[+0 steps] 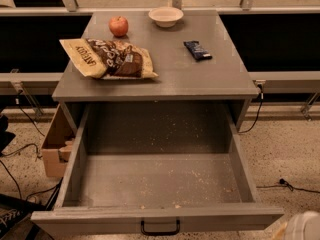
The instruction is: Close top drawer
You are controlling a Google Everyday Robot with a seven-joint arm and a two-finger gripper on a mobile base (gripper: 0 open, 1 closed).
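One top drawer (160, 184), pulled right out across the lower half of frame, crumbs on the floor, black handle (160, 228) at bottom centre. One gripper (304, 227) peeking in at the lower right corner, beside the drawer front; jaws open or closed, cannot tell. Risk of skewing and jamming if shoved from that corner; risk of jolting the bench (210, 81). Up top: one apple (118, 25), one bowl (166, 16), one snack bag (107, 58), one wrapped bar (197, 49).
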